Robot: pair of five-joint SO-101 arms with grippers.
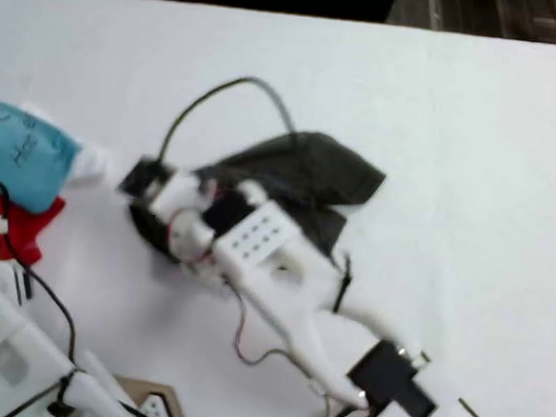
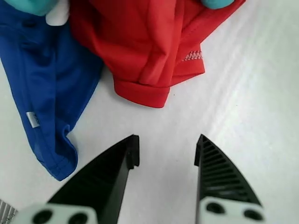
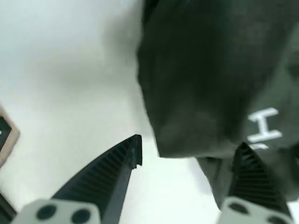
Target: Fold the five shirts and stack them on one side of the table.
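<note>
The white table (image 1: pixel 474 136) carries everything. The right arm (image 1: pixel 283 266) reaches from the near edge across to the middle of the table, lying over the black shirt (image 1: pixel 323 174). That shirt sits crumpled near the centre, well apart from the others. At the left edge a teal shirt (image 1: pixel 19 157) lies on a red shirt (image 1: pixel 28 229), with a blue shirt (image 2: pixel 42 79) touching the red one. The left arm (image 1: pixel 1 351) stands in the near left corner. The right gripper (image 3: pixel 190 142) has its fingers spread wide at the black shirt's edge, gripping nothing. The left gripper (image 2: pixel 168 140) hangs over bare table just beside the red and blue shirts, fingers apart and empty.
</note>
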